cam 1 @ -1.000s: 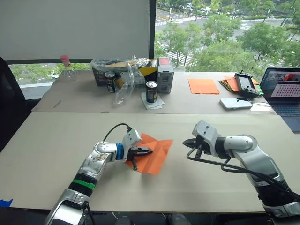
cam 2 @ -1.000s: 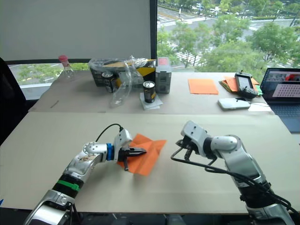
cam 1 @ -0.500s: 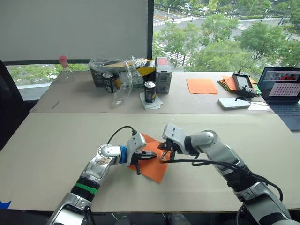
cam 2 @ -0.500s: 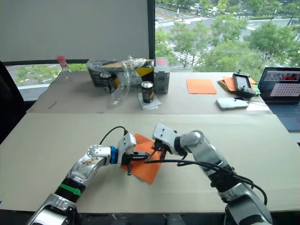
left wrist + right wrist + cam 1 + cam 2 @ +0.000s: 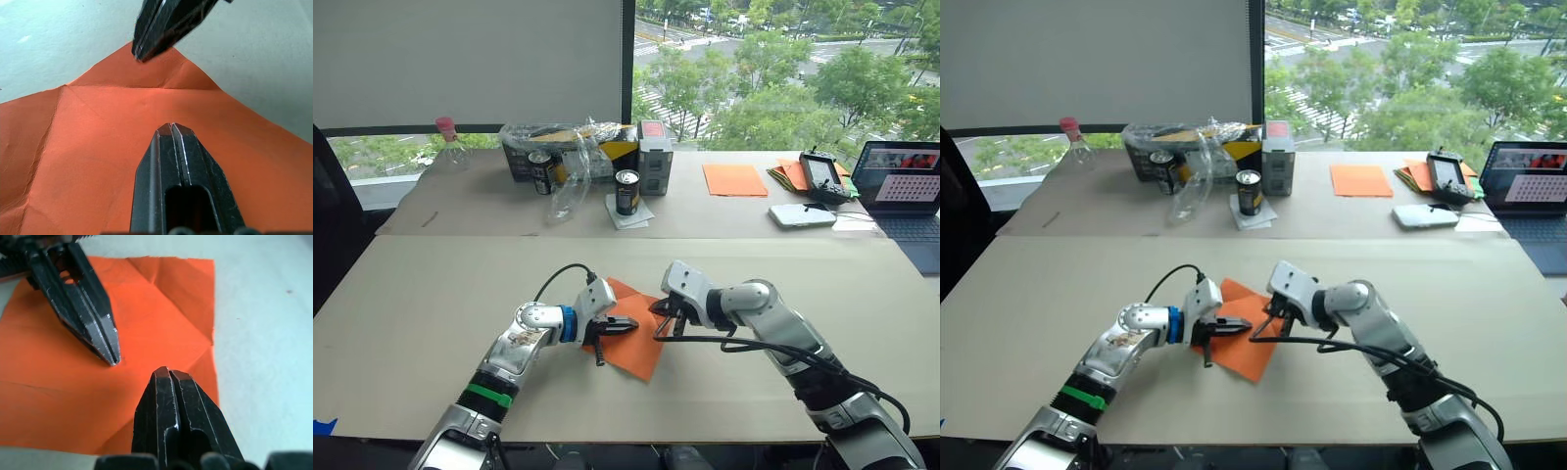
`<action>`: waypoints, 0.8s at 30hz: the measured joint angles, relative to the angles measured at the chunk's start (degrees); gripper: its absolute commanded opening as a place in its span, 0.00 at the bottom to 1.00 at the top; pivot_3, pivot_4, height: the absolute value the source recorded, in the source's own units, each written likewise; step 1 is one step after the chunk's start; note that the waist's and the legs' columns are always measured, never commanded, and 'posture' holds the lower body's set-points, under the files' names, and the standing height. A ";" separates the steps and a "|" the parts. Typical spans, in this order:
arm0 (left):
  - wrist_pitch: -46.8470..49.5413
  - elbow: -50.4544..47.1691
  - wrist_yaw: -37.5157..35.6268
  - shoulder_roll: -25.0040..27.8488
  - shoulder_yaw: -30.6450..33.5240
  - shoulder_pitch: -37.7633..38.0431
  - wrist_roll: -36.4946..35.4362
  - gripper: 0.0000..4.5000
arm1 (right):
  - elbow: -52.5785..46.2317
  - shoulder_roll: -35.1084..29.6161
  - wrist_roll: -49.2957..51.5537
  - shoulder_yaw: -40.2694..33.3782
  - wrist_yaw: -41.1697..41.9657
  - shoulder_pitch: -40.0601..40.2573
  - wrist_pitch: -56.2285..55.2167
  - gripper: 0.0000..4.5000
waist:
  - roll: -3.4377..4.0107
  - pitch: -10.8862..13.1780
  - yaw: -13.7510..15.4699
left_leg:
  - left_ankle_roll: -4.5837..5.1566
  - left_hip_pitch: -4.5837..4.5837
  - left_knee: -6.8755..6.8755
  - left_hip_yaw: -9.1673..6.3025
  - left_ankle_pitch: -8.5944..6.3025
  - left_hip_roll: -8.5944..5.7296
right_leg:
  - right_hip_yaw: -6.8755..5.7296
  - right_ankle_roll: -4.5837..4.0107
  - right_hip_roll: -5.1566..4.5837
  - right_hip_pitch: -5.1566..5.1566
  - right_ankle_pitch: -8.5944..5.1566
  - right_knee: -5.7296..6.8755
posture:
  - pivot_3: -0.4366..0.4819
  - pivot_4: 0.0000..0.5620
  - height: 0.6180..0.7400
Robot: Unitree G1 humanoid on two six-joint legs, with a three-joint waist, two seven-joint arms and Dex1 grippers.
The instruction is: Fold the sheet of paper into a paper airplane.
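Note:
The sheet of paper [image 5: 636, 349] is bright orange and creased, and it lies flat on the near tan table with a pointed end toward my right arm. A paper airplane is out of view. My left gripper [image 5: 627, 326] is shut, its tips resting on the middle of the sheet [image 5: 88, 127]. My right gripper [image 5: 657, 308] is shut too, tips down on the sheet's right pointed part, a short gap from the left tips. In the right wrist view the left gripper's fingers [image 5: 93, 323] lie on the paper [image 5: 54, 387] just ahead of my right fingertips [image 5: 166, 374].
The back table holds two cans [image 5: 628, 191], a crumpled plastic bag [image 5: 573, 166], a box [image 5: 658, 157], a bottle [image 5: 450, 137], a smooth orange sheet [image 5: 736, 179], a fanned orange pile [image 5: 790, 174], a controller [image 5: 825, 174], a phone [image 5: 805, 213] and a laptop [image 5: 906, 186].
My right arm swung left from the bare table onto the paper's right end, then eased slightly back to the right. The left gripper stayed on the sheet.

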 measured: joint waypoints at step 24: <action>-0.12 -0.01 0.39 -0.28 0.68 0.59 0.02 0.00 | -6.81 12.15 14.74 -14.57 -16.94 10.01 26.53 0.69 | 0.04 -0.06 -0.06 | 0.00 0.04 0.00 0.00 0.00 -0.01 | 0.00 0.00 0.00 0.04 0.00 0.03 | 0.48 0.27 0.92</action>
